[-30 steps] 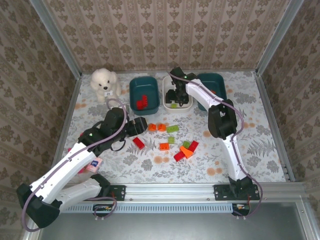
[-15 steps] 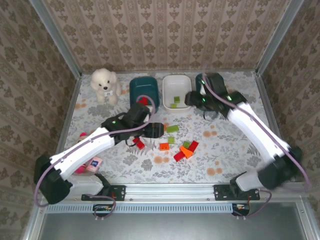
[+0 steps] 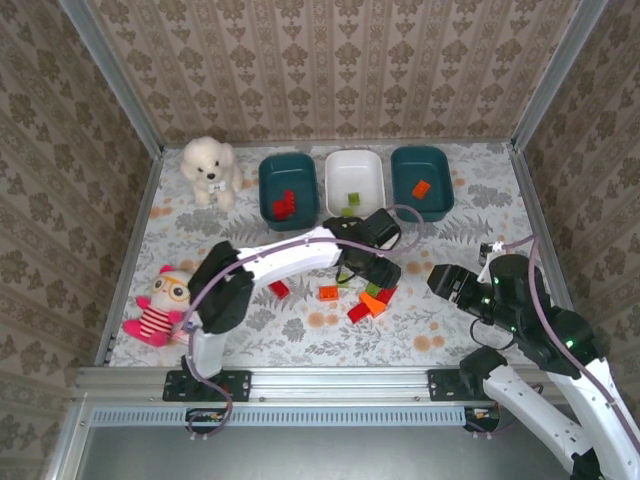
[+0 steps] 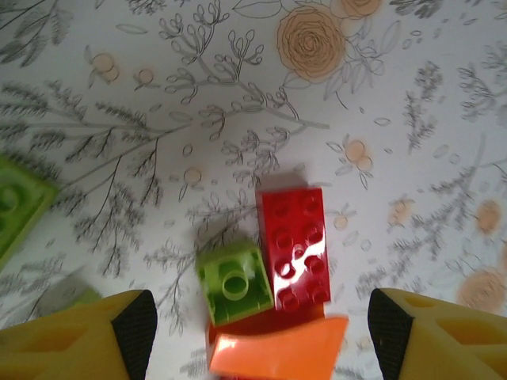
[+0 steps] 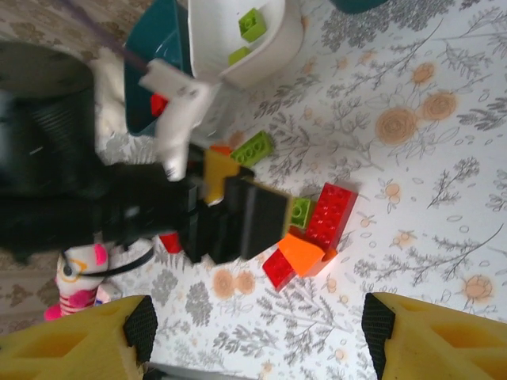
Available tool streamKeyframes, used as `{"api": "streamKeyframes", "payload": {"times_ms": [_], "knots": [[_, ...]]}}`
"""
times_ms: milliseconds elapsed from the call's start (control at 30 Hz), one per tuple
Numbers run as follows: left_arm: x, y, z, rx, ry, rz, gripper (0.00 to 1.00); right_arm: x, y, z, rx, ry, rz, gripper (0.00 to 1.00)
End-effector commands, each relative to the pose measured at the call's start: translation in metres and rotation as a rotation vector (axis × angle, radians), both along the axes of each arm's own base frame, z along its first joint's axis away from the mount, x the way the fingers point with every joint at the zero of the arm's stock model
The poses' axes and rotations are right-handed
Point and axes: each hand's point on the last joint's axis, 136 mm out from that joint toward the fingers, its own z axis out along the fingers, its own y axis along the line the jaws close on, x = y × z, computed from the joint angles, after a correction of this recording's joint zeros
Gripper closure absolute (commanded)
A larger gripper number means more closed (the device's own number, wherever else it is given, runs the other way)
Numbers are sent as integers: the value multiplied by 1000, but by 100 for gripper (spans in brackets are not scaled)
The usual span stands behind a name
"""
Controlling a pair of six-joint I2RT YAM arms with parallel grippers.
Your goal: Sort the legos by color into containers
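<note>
Legos (image 4: 293, 245) clustered between spread left fingers (image 4: 79, 340); right fingers (image 5: 71, 340) spread, empty, farther off

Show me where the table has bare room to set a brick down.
Free: the left stretch between the plush dog, the doll and the left teal tub; the right stretch between the right teal tub and the right arm. Crowded: the middle, where red, orange and green bricks cluster under the left claw.

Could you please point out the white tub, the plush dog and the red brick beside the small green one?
white tub (image 3: 365, 178), top external view, bare floor inside it.
plush dog (image 3: 208, 160), top external view, its head.
red brick (image 4: 295, 245), left wrist view, its studded top face.
</note>
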Motion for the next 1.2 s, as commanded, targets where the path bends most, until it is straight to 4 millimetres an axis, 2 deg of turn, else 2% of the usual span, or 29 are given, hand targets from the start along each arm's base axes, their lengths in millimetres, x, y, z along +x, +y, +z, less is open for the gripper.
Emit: {"api": "streamKeyframes", "payload": {"times_ms": [0,133,333,567,767,967,1100,1167], "knots": [[3,-7,-7,76,-21,-31,27,-18,6,4,27,57,60,26],[4,-18,-25,132,-25,-42,29,-28,3,7,15,80,77,24],[5,-23,-50,185,1,-25,33,-36,1,10,23,82,83,23],[-8,-33,-69,199,26,-60,34,-36,1,10,23,85,81,24],[-14,-31,-74,216,34,-57,40,-34,2,7,19,92,80,24],[-23,-32,-77,228,37,-80,50,-30,5,4,23,94,83,24],[-25,-31,-79,239,27,-81,61,-28,6,3,24,94,80,24],[-21,-34,-72,226,5,-78,66,-27,7,2,26,95,80,24]]}}
